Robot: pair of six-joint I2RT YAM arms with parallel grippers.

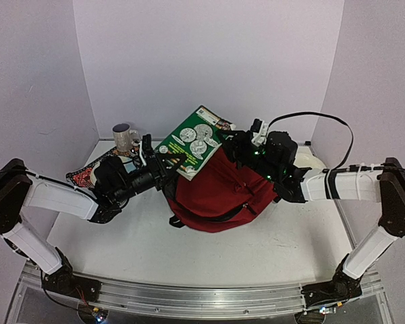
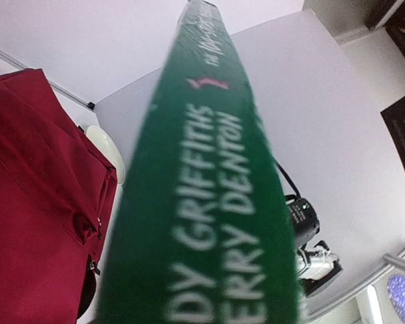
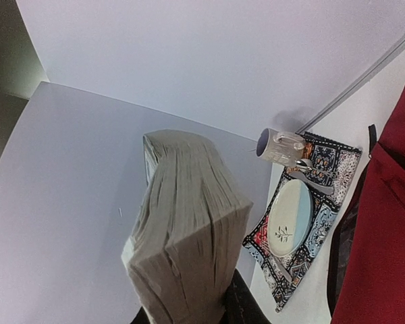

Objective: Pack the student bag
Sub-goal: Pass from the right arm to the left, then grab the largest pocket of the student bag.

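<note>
the student bag (image 1: 212, 192) is matt dark red cloth. the book (image 1: 192, 142) has a glossy green cover and rough paper page edges (image 3: 182, 229). the spoon (image 3: 314, 179) looks shiny metal.

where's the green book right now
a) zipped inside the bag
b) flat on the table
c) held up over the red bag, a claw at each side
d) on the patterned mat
c: the top view shows the green book tilted in the air above the student bag, with the left claw at its near-left edge and the right claw at its right edge.
</note>
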